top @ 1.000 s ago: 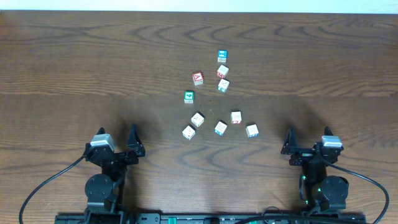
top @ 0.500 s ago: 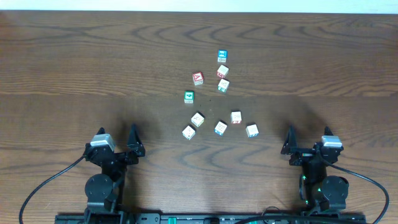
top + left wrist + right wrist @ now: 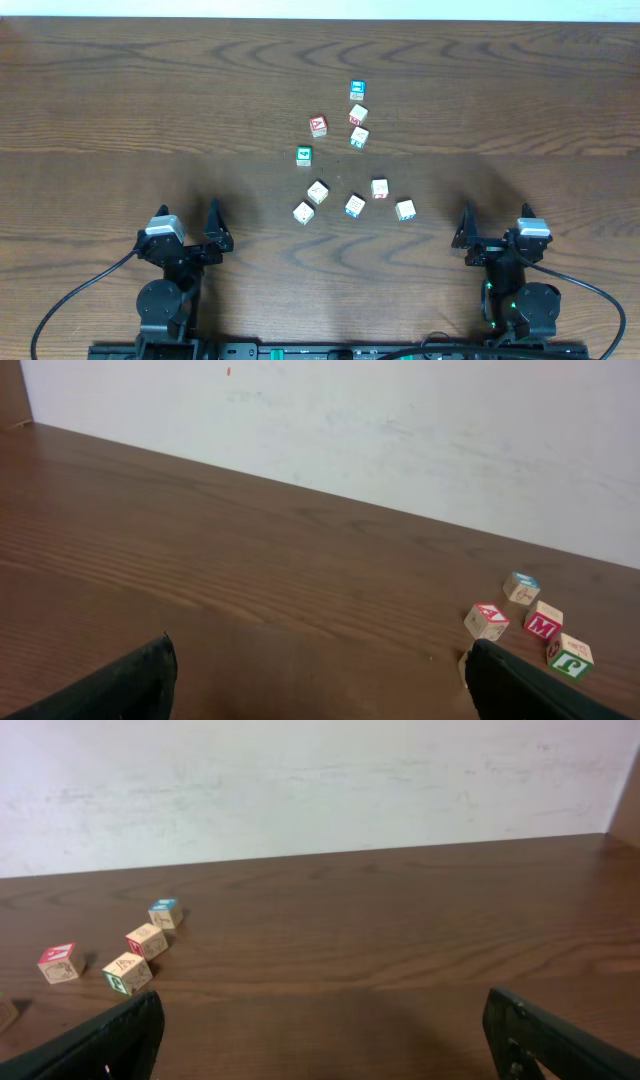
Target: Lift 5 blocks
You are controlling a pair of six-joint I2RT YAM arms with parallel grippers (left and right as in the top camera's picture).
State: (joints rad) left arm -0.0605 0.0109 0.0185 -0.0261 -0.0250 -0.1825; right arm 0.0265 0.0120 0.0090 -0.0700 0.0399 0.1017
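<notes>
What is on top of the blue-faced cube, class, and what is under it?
Nothing sits on the blue-faced cube; it rests directly on the wooden table. Its bottom face is covered, so unseen.

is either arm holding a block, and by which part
Nothing held: jaws of left gripper and right gripper stand open, short of the blocks.

A dark brown wooden table [image 3: 120,90] with a marked grain was seen from above, backed by a pale wall in the wrist views. Five pale blocks [image 3: 354,206] were spread on it in a loose arc, each apart from the next, nearest the front edge. Behind them a green-faced cube [image 3: 304,155] and a red-faced cube [image 3: 318,125] were set. To the right of these, two more pale cubes [image 3: 359,137] were lined up just in front of a blue-faced cube [image 3: 358,90].
</notes>
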